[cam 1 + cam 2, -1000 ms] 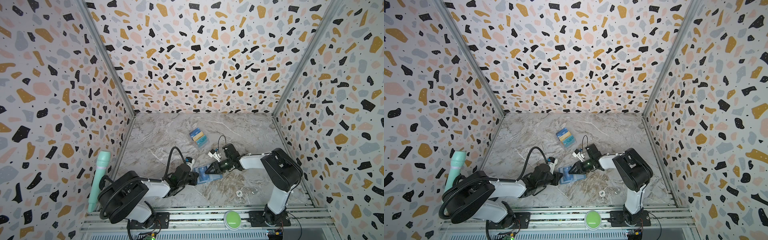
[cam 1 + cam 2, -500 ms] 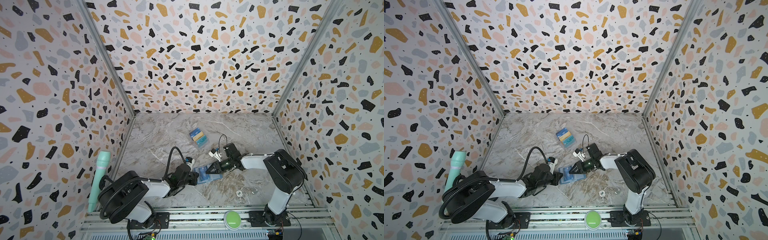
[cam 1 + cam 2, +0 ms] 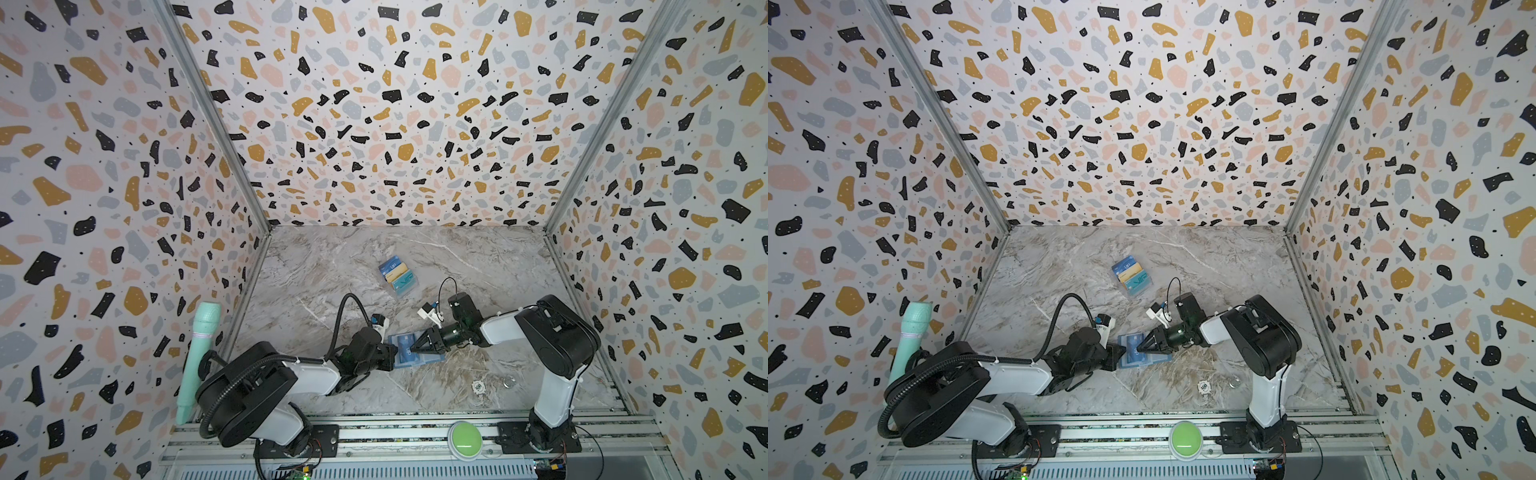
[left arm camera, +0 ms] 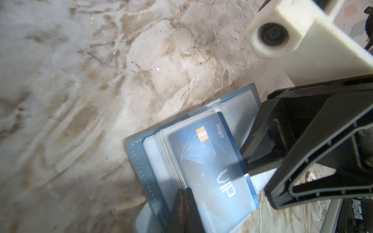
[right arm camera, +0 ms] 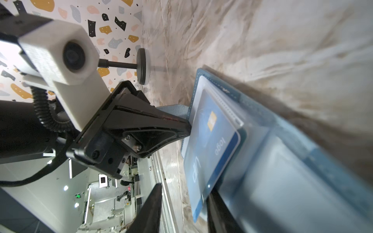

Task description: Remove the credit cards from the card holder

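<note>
The slate-blue card holder lies open near the table's front middle. One clear sleeve page is raised, and it carries a blue credit card with a gold chip and pale lettering. My left gripper is shut on the edge of the sleeve pages. My right gripper is open. One of its fingers sits under the raised card's corner, and the other stands apart on the card's far side.
A clear tiered stand farther back holds three cards: dark blue, yellow-tan and teal. Two small round bits lie front right. A green button sits on the front rail. A mint-green tube leans against the left wall.
The right arm's elbow has shifted slightly to the left. Both grippers stay at the card holder as before.
</note>
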You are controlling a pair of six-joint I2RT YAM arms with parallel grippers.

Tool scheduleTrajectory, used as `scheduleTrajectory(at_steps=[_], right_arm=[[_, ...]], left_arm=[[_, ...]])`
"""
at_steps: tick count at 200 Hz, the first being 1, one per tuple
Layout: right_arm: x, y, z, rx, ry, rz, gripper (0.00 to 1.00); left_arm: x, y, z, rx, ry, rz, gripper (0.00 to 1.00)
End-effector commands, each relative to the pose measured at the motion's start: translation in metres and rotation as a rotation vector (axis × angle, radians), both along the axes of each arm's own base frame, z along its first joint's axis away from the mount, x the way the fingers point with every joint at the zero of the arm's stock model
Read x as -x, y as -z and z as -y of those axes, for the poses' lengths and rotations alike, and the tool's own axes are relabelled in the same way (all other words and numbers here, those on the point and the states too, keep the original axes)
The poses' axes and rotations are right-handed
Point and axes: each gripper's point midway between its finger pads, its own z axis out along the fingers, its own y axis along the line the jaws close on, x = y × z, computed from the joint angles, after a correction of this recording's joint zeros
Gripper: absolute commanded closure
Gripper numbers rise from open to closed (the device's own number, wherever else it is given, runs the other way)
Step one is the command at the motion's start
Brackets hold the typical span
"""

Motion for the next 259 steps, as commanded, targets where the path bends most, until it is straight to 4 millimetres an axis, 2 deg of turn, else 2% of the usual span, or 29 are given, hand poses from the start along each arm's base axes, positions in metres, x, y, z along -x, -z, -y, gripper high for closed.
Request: scheduleTrajectory(at_steps=[1,37,120,194,259], right_arm=[[0.001,-0.013,-0.007,-0.069,-0.021,-0.003,0.63],[0.001,-0.013,-0.013,-0.078,-0.022,-0.011,0.63],[0.000,0.003,-0.022,-0.026,-0.019,-0.022,0.61],[0.000,0.007,-0.022,-0.021,-0.015,-0.027,0.61],[0.001,0.007,-0.023,-0.036,-0.016,-0.027,0.60]], left_arm=[[0.015,0.026,-0.016,-0.092,0.008,-0.065,0.99],[0.016,0.026,-0.017,-0.092,0.007,-0.065,0.99],[0.015,0.022,-0.020,-0.090,-0.008,-0.051,0.99],[0.003,-0.013,-0.015,-0.040,-0.010,0.068,1.00],[-0.005,-0.032,0.005,0.042,0.049,0.149,1.00]])
